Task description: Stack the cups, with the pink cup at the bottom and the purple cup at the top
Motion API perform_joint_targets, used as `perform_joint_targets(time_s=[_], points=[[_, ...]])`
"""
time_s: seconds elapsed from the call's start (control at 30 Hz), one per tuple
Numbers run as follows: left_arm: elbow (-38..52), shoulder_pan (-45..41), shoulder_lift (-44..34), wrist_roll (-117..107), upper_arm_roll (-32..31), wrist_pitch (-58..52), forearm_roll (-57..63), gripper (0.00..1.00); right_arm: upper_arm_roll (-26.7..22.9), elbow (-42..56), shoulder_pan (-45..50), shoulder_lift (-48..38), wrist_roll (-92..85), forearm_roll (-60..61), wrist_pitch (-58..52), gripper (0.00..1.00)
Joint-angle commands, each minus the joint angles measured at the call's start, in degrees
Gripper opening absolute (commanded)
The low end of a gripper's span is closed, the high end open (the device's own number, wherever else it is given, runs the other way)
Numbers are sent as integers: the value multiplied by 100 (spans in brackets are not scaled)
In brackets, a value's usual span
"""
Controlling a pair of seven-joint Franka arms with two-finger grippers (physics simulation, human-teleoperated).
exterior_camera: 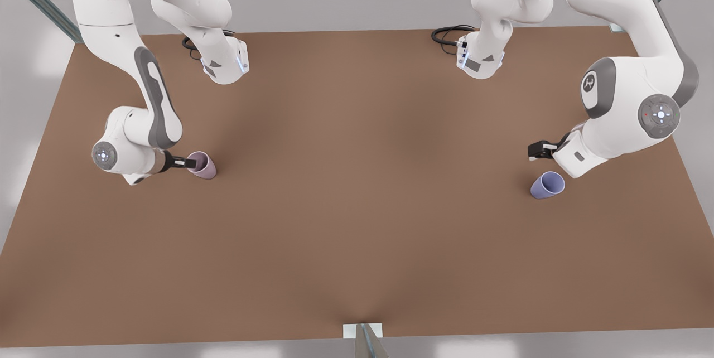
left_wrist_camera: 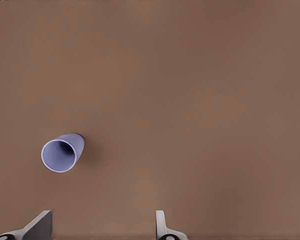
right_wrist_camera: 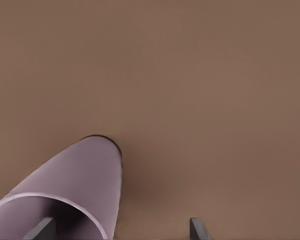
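The pink cup stands mouth up on the brown table at the front view's left. My right gripper is open at its rim. In the right wrist view one finger sits inside the pink cup and the other finger is outside, so the right gripper straddles the wall. The purple cup stands at the front view's right. My left gripper hovers open just behind it, apart from it. In the left wrist view the purple cup lies off to one side of the left gripper.
Black cables lie near the arm bases at the table's back edge. A metal bracket sits at the middle of the front edge. The wide middle of the table lies between the two cups.
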Motion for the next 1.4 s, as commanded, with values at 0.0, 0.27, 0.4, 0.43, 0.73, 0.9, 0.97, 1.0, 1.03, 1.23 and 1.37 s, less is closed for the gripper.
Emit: perform_joint_targets(time_s=[0.0, 0.27, 0.4, 0.43, 0.73, 0.9, 0.97, 1.0, 1.03, 1.23, 1.37], points=[[6, 0, -14, 53, 3, -27, 39, 100, 0, -137, -38, 36, -1057, 13, 717, 94], [50, 0, 57, 53, 12, 61, 65, 100, 167, -101, 67, 28, -1048, 22, 559, 22], [50, -8, 21, 45, 3, -27, 47, 100, 307, -154, 67, -34, -1030, 48, 383, 21], [50, -35, 30, 27, -6, -27, 47, 100, 316, -137, 67, -60, -978, 48, 348, 21], [41, 18, 65, 62, 55, 61, 109, 100, 483, 1743, 533, -245, 357, 162, -1226, 21], [41, 97, 162, 45, 64, 79, 135, 100, 835, 3132, 1156, 159, 1589, 154, -1471, 21], [-3, 167, 83, 45, 64, 193, 144, 100, 844, 3580, 1911, 466, 2334, 110, -1401, 21], [15, 167, 127, 53, 64, 193, 144, 100, 843, 4010, 2465, 791, 2467, -12, -1410, 21], [50, 150, 215, 62, 64, 184, 135, 100, 844, 4301, 2756, 1011, 2932, -48, -1419, 21], [182, 97, 311, 71, 152, 202, 153, 100, 808, 8511, 4620, 3911, 5324, -172, -1903, 21], [-372, 290, 399, 650, 530, 1353, 83, 100, 1213, 8819, 4866, 4721, 5518, -57, 259, 21]])
